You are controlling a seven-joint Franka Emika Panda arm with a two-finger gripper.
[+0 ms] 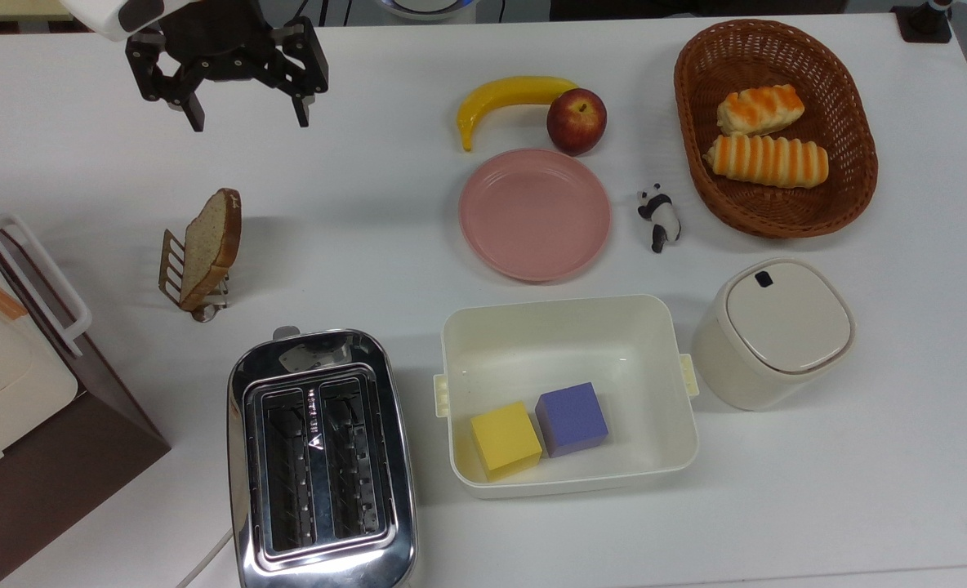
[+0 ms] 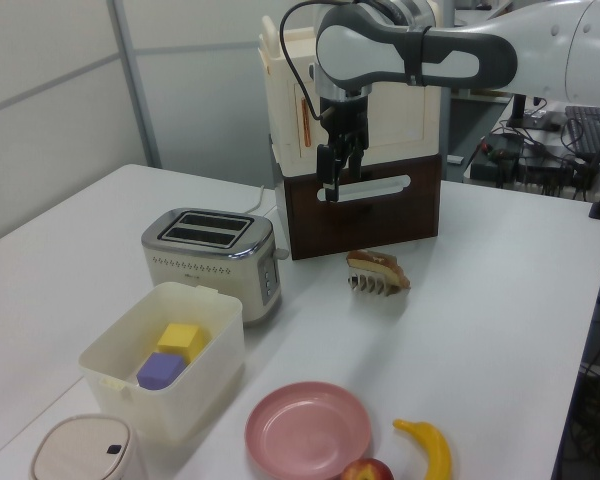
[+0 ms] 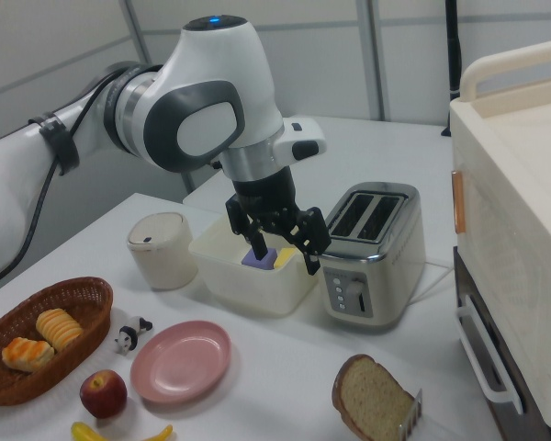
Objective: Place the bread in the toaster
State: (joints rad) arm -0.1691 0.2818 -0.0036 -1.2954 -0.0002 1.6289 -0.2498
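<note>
The bread (image 1: 210, 243) is a tan speckled slice standing on edge in a small brown rack (image 1: 171, 266) on the white table; it also appears in the left view (image 2: 378, 264) and the right view (image 3: 371, 400). The chrome two-slot toaster (image 1: 320, 457) stands toward the top view's bottom, slots empty (image 2: 212, 250) (image 3: 372, 241). My gripper (image 1: 249, 122) hangs open and empty above the table, apart from the bread, toward the top view's upper edge (image 2: 330, 187) (image 3: 286, 260).
A cream tub (image 1: 663, 384) with a yellow and a purple cube sits beside the toaster. A pink plate (image 1: 535, 214), banana (image 1: 504, 96), apple (image 1: 577, 121), panda figure (image 1: 659, 217), basket (image 1: 851, 180) of rolls and lidded bin (image 1: 777, 331) lie further right. A brown-and-cream box (image 1: 18, 384) stands at the top view's left.
</note>
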